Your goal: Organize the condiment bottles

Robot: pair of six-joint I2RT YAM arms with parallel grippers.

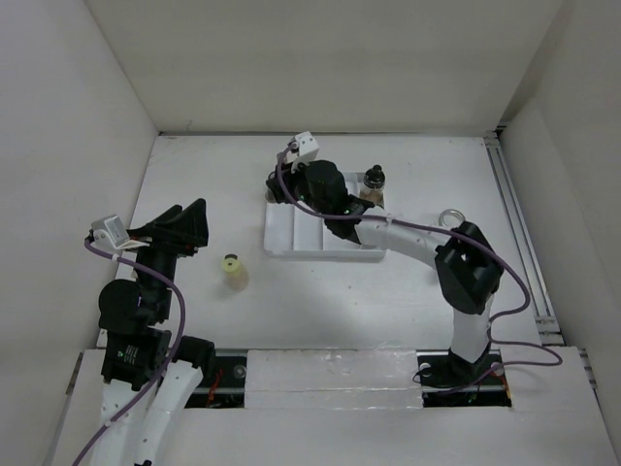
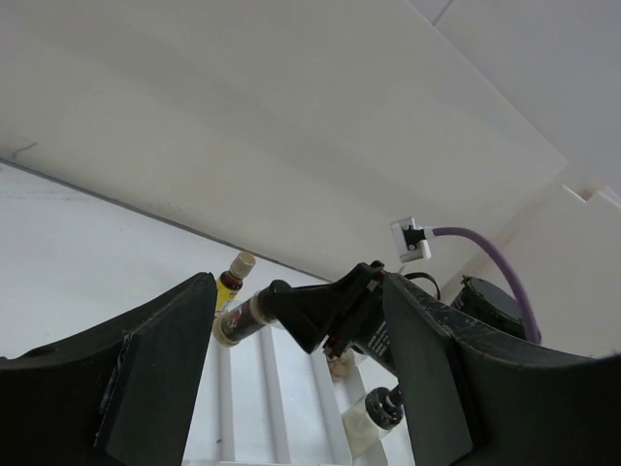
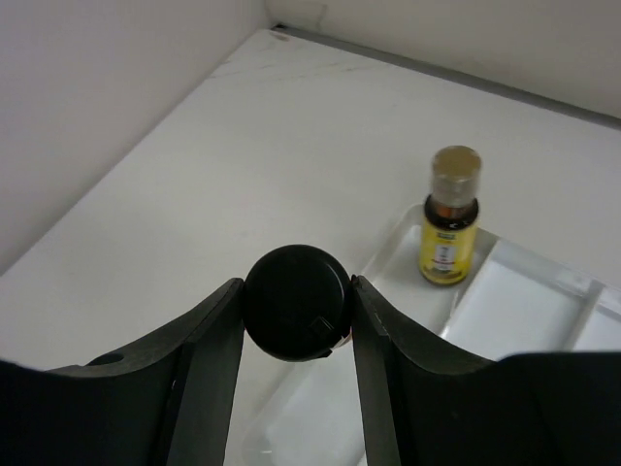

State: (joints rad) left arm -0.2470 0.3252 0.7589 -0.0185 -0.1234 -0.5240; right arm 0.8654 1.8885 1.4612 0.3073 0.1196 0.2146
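My right pincer (image 3: 296,284) holds a black-capped clear bottle (image 3: 294,313) over the white divided tray's (image 3: 524,291) end, likely for slotting beside the yellow-filled bottle (image 3: 448,228).

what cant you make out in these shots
- Top view: the right arm covers the far half of the tray.
- Right wrist: the held bottle shows only its black cap; the cap hides its body.
- Left wrist: the left fingers and the bottom edge cut off the tray.
- Right wrist: the yellow bottle label is too small to read.
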